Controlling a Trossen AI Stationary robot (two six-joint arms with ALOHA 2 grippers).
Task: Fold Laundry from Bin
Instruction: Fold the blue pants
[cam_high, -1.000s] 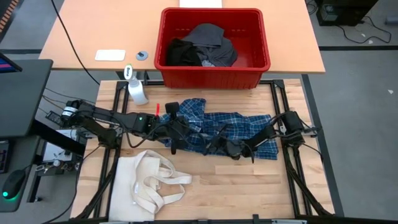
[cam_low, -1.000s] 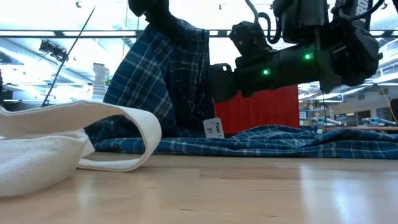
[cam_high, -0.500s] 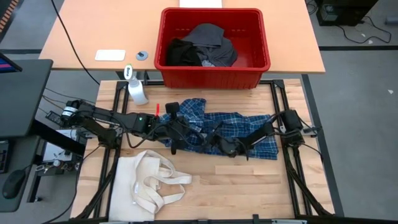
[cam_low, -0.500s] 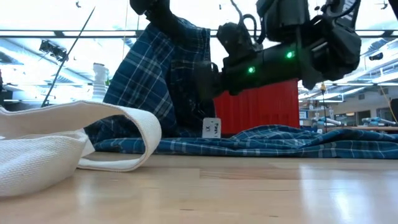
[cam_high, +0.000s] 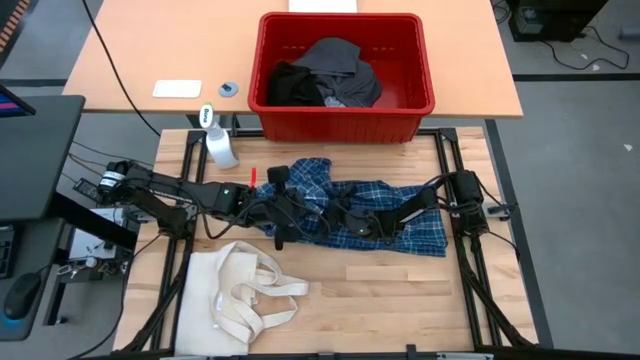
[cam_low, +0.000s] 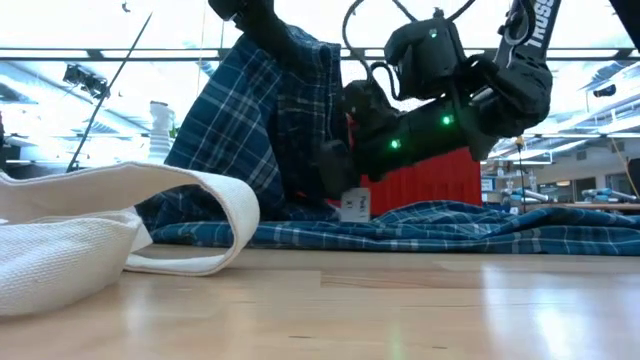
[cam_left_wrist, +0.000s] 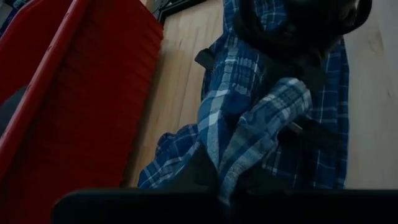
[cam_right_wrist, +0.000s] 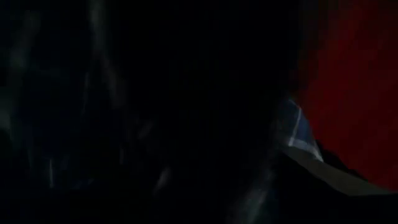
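Left gripper (cam_high: 297, 212), high view: clenched on a raised fold of the blue plaid shirt (cam_high: 400, 205), over the shirt's left end on the wooden table (cam_high: 380, 290). Right gripper (cam_high: 345, 212), same view: reaching in from the right, low over the middle of the shirt, close to the left gripper; whether its fingers are parted or gripping cloth cannot be told. Shirt lies spread across the table's middle, just in front of the red bin (cam_high: 345, 105). Bin stands beyond the table's far edge and holds the remaining laundry (cam_high: 325, 75), dark and grey pieces heaped together. White spray bottle (cam_high: 220, 145) near the bin's left corner. Cream tote bag (cam_high: 240, 295) on the near left of the table, apart from the shirt.

Low view: shirt (cam_low: 260, 130) hangs in a tall peak from above, its lower part trailing flat along the tabletop; a white tag shows near its base. Right arm with green lights sits beside the peak, red bin (cam_low: 450, 185) behind it. Tote handle (cam_low: 190, 215) in the foreground.

Left wrist view: plaid cloth (cam_left_wrist: 261, 121) bunched at that gripper's fingers, bin wall (cam_left_wrist: 81, 106) alongside.

Right wrist view: almost wholly dark; a scrap of plaid (cam_right_wrist: 298, 134) and red beyond.
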